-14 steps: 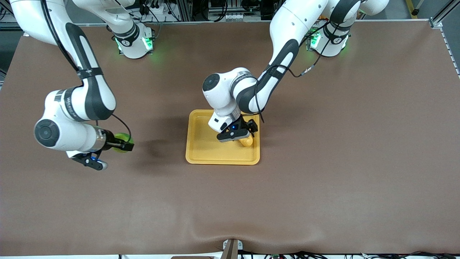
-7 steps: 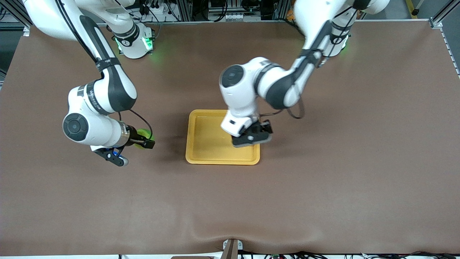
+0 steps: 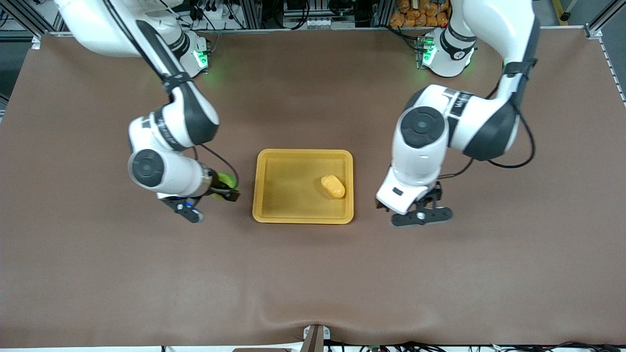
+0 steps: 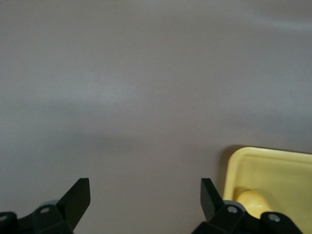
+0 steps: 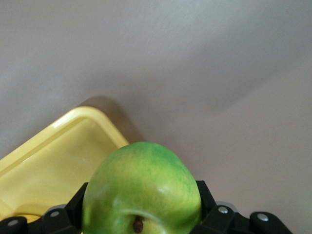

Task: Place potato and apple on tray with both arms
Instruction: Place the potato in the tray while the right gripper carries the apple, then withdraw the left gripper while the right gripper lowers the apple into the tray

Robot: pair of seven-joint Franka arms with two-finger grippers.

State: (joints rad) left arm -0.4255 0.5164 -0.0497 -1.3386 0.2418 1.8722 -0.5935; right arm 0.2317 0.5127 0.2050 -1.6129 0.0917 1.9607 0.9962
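On tray (image 3: 274,195): potato (image 3: 333,186); right pincer (image 3: 230,188) clamps apple (image 3: 224,180).

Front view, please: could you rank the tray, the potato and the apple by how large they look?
1. Tray, by far.
2. Potato.
3. Apple; the right gripper hides much of it, so this last ranking is unsure.

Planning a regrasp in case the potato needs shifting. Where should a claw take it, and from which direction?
Grip the potato across its narrow middle, coming straight down from above. It lies flat and oblong in the tray, near the rim toward the left arm's end, so side approaches look cramped.
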